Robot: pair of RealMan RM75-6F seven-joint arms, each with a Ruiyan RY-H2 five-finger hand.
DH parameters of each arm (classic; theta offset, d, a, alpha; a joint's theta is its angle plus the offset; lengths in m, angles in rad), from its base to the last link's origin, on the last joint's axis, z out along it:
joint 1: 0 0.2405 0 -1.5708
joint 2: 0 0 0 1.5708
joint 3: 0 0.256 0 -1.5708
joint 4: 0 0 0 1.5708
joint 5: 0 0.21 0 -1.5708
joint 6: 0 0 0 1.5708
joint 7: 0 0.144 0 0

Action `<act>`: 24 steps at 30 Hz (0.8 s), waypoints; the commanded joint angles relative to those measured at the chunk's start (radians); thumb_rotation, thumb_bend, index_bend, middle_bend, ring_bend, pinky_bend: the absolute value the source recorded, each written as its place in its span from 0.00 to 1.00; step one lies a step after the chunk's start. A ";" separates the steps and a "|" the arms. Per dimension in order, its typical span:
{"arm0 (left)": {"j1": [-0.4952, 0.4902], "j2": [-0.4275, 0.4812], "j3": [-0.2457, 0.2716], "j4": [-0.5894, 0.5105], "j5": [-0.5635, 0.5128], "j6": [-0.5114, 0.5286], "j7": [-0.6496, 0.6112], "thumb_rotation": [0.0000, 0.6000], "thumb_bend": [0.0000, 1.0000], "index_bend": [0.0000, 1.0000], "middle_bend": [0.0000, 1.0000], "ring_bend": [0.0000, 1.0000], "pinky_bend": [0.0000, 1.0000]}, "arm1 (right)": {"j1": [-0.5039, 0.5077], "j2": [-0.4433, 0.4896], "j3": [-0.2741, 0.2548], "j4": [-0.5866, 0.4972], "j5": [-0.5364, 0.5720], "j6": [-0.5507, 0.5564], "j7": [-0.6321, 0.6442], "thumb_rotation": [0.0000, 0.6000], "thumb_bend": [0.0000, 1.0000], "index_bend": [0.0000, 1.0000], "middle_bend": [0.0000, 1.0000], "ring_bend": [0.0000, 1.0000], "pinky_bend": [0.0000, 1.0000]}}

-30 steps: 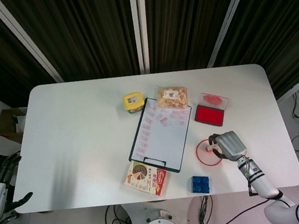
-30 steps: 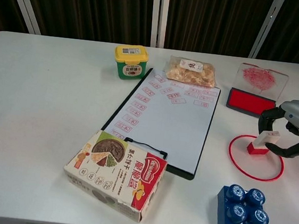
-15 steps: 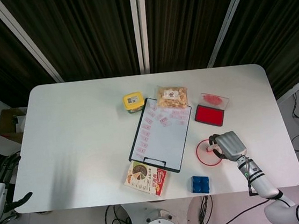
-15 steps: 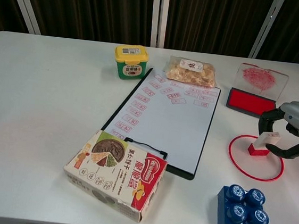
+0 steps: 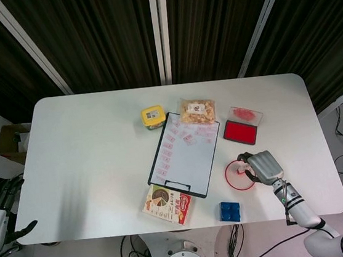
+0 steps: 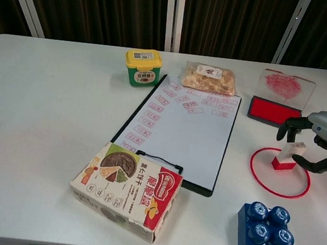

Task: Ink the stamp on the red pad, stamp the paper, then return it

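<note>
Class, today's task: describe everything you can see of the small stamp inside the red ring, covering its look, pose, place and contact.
The small stamp has a white block handle on a red base and looks like plastic. It stands upright inside the red ring on the white table, right of the clipboard. The right hand arches over it with fingers spread on either side; whether any fingertip touches it cannot be told. In the head view it is mostly hidden by that hand.
</note>
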 commanded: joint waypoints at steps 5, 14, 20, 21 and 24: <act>0.001 0.001 0.000 -0.003 0.001 0.002 0.003 1.00 0.00 0.10 0.09 0.07 0.16 | -0.011 0.044 -0.015 -0.027 -0.025 0.016 0.009 1.00 0.26 0.18 0.33 0.97 1.00; 0.006 0.007 -0.001 -0.010 0.002 0.013 0.005 1.00 0.00 0.10 0.09 0.07 0.16 | -0.152 0.238 -0.072 -0.094 -0.136 0.286 0.168 1.00 0.19 0.06 0.27 0.92 1.00; 0.005 0.020 -0.005 -0.030 0.002 0.017 0.017 1.00 0.00 0.10 0.09 0.07 0.16 | -0.309 0.238 -0.019 0.016 -0.072 0.527 0.295 1.00 0.13 0.02 0.09 0.23 0.51; 0.005 0.022 -0.006 -0.032 0.002 0.017 0.020 1.00 0.00 0.10 0.09 0.07 0.16 | -0.323 0.255 -0.017 -0.001 -0.040 0.512 0.271 1.00 0.12 0.00 0.04 0.09 0.31; 0.004 0.024 -0.009 -0.032 -0.002 0.018 0.022 1.00 0.00 0.10 0.09 0.07 0.16 | -0.350 0.319 -0.003 -0.104 0.058 0.453 0.217 1.00 0.08 0.00 0.00 0.00 0.03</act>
